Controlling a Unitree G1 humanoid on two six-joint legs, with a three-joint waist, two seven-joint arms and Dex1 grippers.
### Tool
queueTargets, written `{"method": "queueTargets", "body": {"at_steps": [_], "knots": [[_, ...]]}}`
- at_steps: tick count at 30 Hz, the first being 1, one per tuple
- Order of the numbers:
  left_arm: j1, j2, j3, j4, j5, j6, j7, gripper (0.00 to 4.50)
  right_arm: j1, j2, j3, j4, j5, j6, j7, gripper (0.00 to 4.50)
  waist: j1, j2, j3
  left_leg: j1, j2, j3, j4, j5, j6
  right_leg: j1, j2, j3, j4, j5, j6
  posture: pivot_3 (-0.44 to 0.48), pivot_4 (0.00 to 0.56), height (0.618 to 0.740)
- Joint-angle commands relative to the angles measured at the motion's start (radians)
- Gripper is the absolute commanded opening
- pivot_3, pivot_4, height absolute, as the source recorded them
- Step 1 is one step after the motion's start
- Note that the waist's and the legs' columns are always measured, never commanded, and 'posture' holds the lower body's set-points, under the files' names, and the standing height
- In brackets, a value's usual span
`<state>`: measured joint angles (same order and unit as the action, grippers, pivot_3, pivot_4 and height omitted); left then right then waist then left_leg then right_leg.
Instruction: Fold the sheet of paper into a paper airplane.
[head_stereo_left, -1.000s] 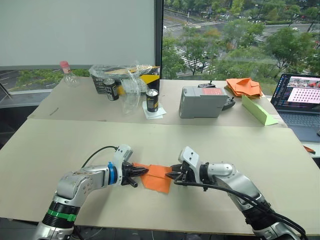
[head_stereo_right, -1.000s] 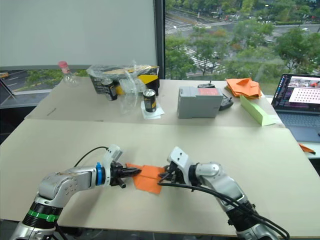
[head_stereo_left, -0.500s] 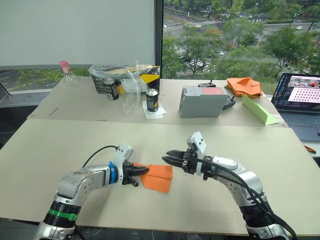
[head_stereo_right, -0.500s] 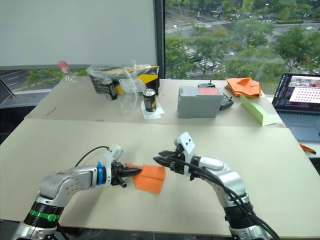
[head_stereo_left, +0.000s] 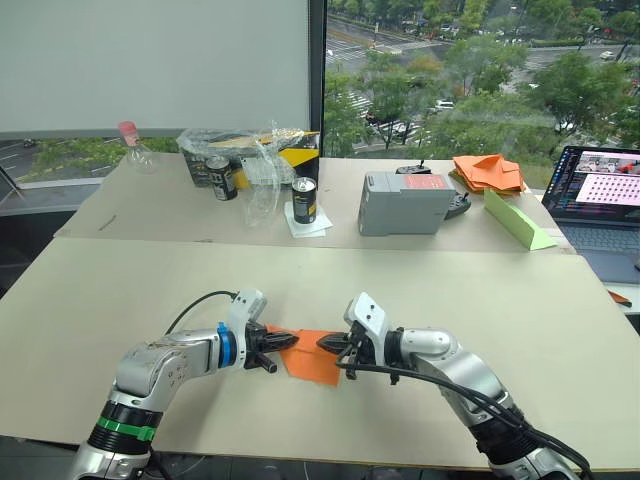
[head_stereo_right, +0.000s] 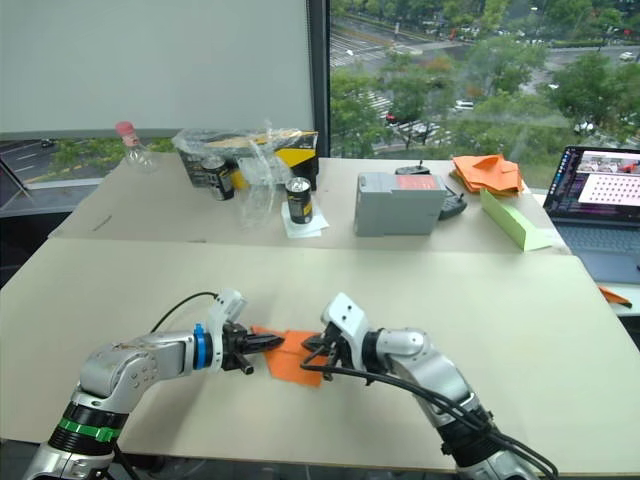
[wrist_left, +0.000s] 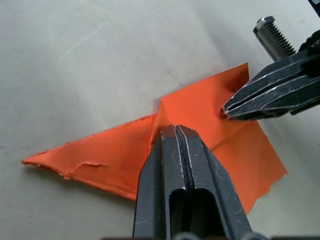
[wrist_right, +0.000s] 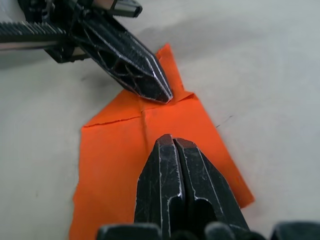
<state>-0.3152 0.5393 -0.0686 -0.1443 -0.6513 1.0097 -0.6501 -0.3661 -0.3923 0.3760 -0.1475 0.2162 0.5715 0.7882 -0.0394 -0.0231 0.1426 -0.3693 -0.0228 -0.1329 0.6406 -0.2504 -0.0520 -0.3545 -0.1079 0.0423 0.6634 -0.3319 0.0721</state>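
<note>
Handling this paper (head_stereo_left: 312, 358) calls for a light touch: I judge it thin, nearly weightless and limp, quick to slide on the smooth table (head_stereo_left: 120, 290) and quick to tear. One long edge already looks ragged in the left wrist view, so don't drag or pinch hard there. You'd do best to press flat on the folded layers to pin it, and take hold at a crisp folded edge or corner, never at the torn rim.

The paper lies flat on the near table, between your two grippers and in front of the robot. It is bright orange, partly folded: a narrow pointed flap runs out to one side and a wider, roughly square panel to the other, with a raised crease between them.

Your left gripper (wrist_left: 176, 129) has its jaws closed together, nothing between them, its tip pressing down on the paper at that crease. Your right gripper (wrist_right: 172, 140) also has its jaws closed and empty, its tip resting on the wide panel, close to the left tip but apart from it.

Judging by the shape, the dart is still several folds away.
</note>
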Motion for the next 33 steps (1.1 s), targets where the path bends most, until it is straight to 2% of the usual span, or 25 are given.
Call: {"method": "queueTargets", "body": {"at_steps": [1,11,26,33], "knots": [[0.016,0.003,-0.013,0.031,0.042,0.031,0.033,0.00,-0.020,0.009,0.017,-0.001,-0.019,-0.036,0.014,0.04,0.000,0.000,0.000,0.000,0.000,0.000,0.000,0.000,0.000,0.000,0.000,0.000,0.000,0.000,0.000,0.000,0.150,0.740],[0.017,0.004,-0.009,0.024,0.040,0.037,0.037,0.00,0.009,-0.035,0.078,0.045,-0.116,-0.070,0.032,0.04,-0.001,0.000,0.000,0.000,0.000,0.000,0.000,0.000,0.000,0.000,0.000,0.000,0.000,0.000,0.000,0.000,0.150,0.740],[0.014,0.006,-0.010,0.029,0.039,0.036,0.030,0.00,0.102,-0.136,0.029,0.003,-0.105,-0.066,0.070,0.04,0.001,0.000,0.000,0.000,0.000,0.000,0.000,0.000,0.000,0.001,0.000,0.000,-0.001,0.000,0.000,0.000,0.150,0.740],[-0.013,-0.032,-0.006,-0.013,0.011,0.072,0.048,0.00,0.100,-0.133,0.025,0.022,-0.114,-0.074,0.067,0.04,0.007,0.000,0.000,0.001,0.000,0.000,0.000,0.000,0.000,0.002,0.000,0.000,-0.001,0.000,0.000,0.000,0.150,0.740]]}}
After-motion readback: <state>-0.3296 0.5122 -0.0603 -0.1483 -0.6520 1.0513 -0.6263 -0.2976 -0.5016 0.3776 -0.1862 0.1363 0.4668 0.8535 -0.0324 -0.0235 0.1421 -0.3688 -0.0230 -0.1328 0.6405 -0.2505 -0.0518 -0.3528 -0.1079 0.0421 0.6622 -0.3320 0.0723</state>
